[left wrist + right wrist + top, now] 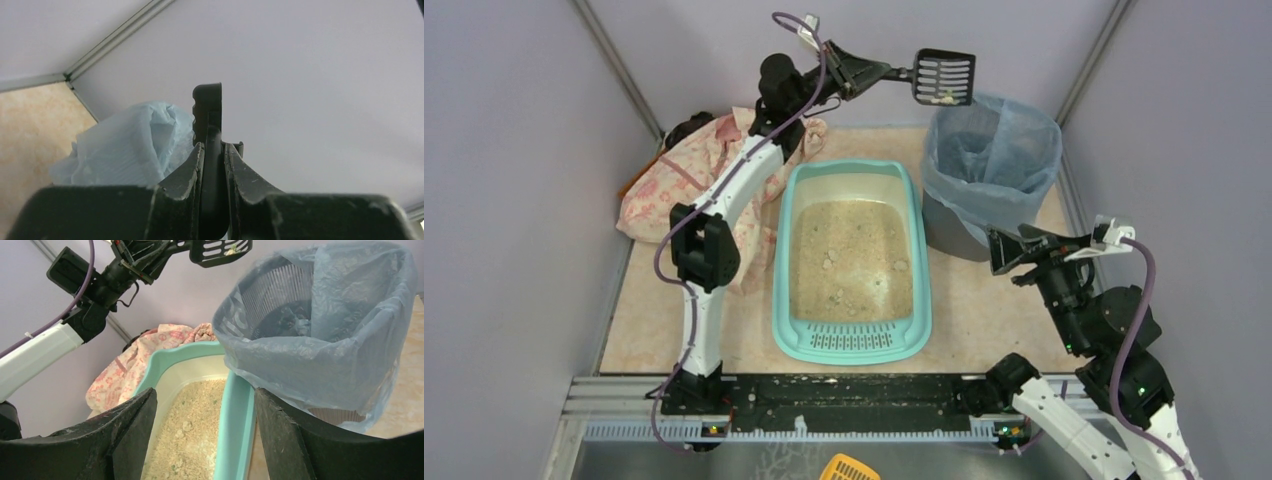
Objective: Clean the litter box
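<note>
The turquoise litter box (921, 300) lies mid-floor, holding beige litter (849, 260) with pale clumps; its slotted grille faces the arm bases. My left gripper (879, 72) is raised at the back, shut on the handle of a black slotted scoop (944, 77). The scoop carries a few pale clumps and hangs over the back-left rim of the bin. In the left wrist view the gripper (214, 147) pinches the scoop (207, 107) edge-on. My right gripper (996, 250) stands open and empty beside the bin; the right wrist view shows this gripper (205, 390) facing the litter box (235, 410) and the scoop (220, 250).
A grey bin lined with a blue bag (992, 150) stands right of the box, close to my right gripper; it also shows as the bag (320, 340) (125, 145). A floral cloth (694, 180) lies at back left. A yellow scoop (849, 468) sits below the rail. Walls enclose the left, back and right sides.
</note>
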Controlling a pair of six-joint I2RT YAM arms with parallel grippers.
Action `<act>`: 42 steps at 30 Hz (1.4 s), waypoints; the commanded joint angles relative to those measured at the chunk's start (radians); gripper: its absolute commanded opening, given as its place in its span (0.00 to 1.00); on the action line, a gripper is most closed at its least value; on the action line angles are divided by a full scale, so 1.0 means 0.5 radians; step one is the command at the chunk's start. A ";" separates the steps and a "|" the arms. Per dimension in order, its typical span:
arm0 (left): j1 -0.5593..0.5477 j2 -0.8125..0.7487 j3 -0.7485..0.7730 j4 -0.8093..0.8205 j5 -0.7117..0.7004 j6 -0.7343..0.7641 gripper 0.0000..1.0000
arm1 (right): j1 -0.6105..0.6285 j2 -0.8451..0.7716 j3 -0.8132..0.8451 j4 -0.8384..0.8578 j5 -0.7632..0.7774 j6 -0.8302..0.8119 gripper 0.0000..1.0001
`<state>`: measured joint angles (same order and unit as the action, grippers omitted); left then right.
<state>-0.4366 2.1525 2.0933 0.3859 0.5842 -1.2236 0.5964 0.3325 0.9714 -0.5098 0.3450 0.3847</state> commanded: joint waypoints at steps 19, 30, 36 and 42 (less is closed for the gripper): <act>-0.504 -0.078 0.074 -0.554 0.135 2.629 0.00 | -0.013 -0.009 0.007 -0.094 -0.048 -0.199 0.72; -0.556 -0.232 0.020 -0.526 -0.025 2.678 0.00 | -0.014 -0.006 -0.228 0.008 -0.132 -0.121 0.72; -0.530 -0.373 0.026 -0.357 -0.079 2.394 0.00 | -0.015 -0.038 -0.291 0.089 -0.145 -0.086 0.72; -0.417 -0.601 0.002 -0.533 -0.542 2.175 0.00 | -0.015 -0.054 -0.347 0.139 -0.110 -0.114 0.71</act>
<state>-0.6918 1.9591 2.0876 0.1371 0.4820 -0.0463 0.5941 0.3084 0.8070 -0.5190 0.2829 0.3340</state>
